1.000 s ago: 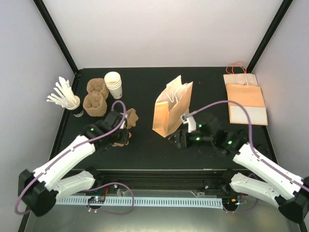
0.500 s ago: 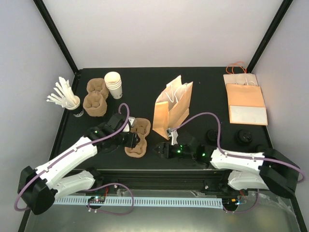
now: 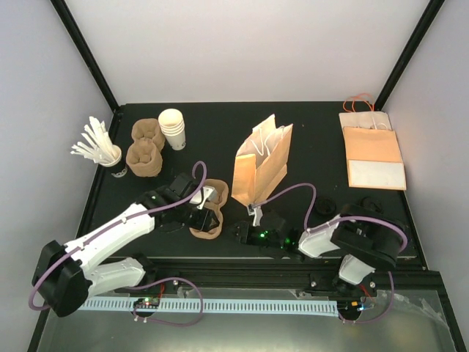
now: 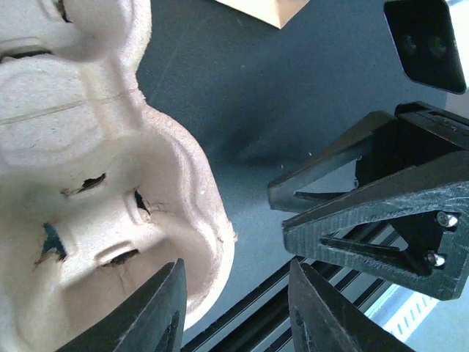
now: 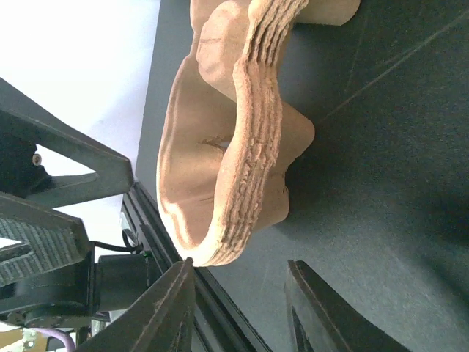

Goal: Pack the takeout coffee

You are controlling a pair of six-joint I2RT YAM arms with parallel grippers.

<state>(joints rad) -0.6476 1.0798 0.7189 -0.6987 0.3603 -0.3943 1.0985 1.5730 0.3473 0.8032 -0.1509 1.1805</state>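
Near the front edge of the bench, left of centre, the left gripper (image 4: 236,293) has its fingers spread and straddles the rim of a two-well pulp carrier (image 4: 110,183). One finger is over the well; the other is outside and clear of the wall. Right gripper (image 5: 238,286): fingers likewise spread at the carrier's near end, with bare bench between them and nothing pinched. Carrier well: a bare pulp floor with small tears.

Just behind the carrier and to its right, a brown paper bag (image 3: 261,167) stands upright with its mouth open; its inside is hidden. Takeout coffee: cannot be picked out with certainty. Two round black shapes (image 3: 371,204) on the bench right of centre, behind the right arm, are too dark against the surface to tell.

Rear left corner: a dark cup (image 3: 116,170) holding white stirrers (image 3: 95,143), stacked pulp carriers (image 3: 145,147) and a stack of lidless white cups (image 3: 173,129). Rear right corner: flat paper bags (image 3: 374,150).
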